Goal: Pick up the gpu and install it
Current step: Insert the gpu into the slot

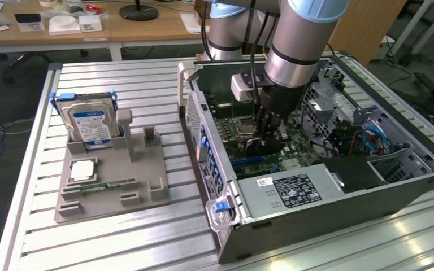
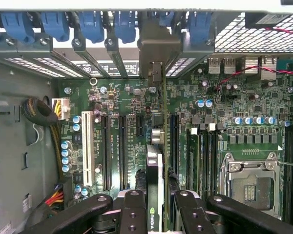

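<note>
The flat motherboard (image 2: 136, 107) is green with blue-topped capacitors (image 2: 203, 103) — the plastic clips (image 2: 90, 22) blue, the metal fingers (image 2: 132, 214) black, the thin gpu card (image 2: 155, 180) dark with a green logo.

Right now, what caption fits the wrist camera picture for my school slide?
The gripper holds the gpu edge-on at the green motherboard inside the computer case.

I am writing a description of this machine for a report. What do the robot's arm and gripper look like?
The arm is a thick silver-grey tube with pale blue caps. Black cables run down it, past a small white box. The gripper is black, with jointed fingers and round pins.
</note>
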### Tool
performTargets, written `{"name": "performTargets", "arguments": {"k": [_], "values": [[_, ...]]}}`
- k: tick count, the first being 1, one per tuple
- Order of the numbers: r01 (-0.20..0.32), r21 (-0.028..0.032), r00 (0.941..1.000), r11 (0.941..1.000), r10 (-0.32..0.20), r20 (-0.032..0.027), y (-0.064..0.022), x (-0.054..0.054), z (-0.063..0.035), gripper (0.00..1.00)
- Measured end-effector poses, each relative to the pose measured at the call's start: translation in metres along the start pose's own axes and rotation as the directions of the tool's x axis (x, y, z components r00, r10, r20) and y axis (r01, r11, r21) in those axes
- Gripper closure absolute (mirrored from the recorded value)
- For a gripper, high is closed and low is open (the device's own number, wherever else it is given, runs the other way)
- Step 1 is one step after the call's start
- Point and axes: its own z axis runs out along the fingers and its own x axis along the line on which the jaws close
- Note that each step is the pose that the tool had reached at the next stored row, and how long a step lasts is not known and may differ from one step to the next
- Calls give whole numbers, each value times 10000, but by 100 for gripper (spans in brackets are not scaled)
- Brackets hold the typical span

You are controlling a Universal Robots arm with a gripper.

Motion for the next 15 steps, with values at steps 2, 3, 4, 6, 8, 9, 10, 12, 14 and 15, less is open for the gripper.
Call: {"name": "performTargets", "arguments": {"k": [2,3,4,6,8,9,10,12,14,15], "values": [[-1,0,10000,10000,1,-1,3,0,12,74],[-2,0,10000,10000,2,-2,5,0,16,74],[-1,-1,10000,10000,1,-4,5,1,16,74],[-2,-1,10000,10000,2,-3,6,0,20,74],[-2,1,10000,10000,2,0,5,0,37,74],[-2,0,10000,10000,2,-4,5,1,38,74],[-2,-1,10000,10000,2,-5,5,1,38,74],[-1,0,10000,10000,1,-4,5,2,70,74],[-2,0,10000,10000,2,-4,5,2,70,74],[-2,0,10000,10000,2,-3,5,2,70,74]]}}
